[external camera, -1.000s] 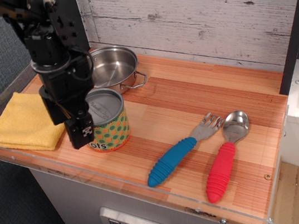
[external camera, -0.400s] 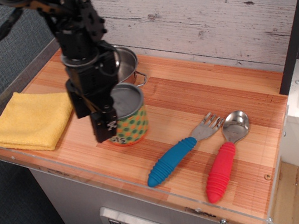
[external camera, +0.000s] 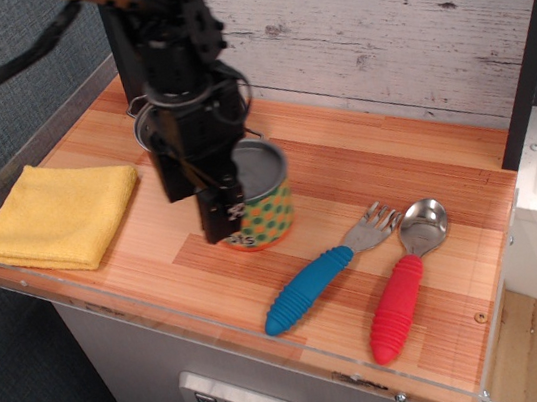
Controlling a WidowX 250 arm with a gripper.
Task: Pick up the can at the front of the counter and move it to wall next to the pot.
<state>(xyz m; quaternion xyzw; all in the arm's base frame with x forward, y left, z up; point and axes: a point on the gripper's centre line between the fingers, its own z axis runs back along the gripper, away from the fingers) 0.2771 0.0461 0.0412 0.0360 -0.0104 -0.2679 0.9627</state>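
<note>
The can, with its yellow-orange label and teal dots, is near the middle of the striped wooden counter. My gripper is open against the can; one black finger covers its left side and the other is hidden behind it. I cannot tell whether the can rests on the wood or hangs just above it. The steel pot is at the back left, almost wholly hidden behind my arm; only a sliver of rim shows. The whitewashed plank wall runs along the back.
A folded yellow cloth lies at the left. A blue-handled fork and a red-handled spoon lie at the front right. A clear acrylic rim edges the counter. A dark post stands at the right.
My gripper has moved the can to the right and slightly back, from beside the yellow cloth to the counter's middle. My arm now covers the pot.
</note>
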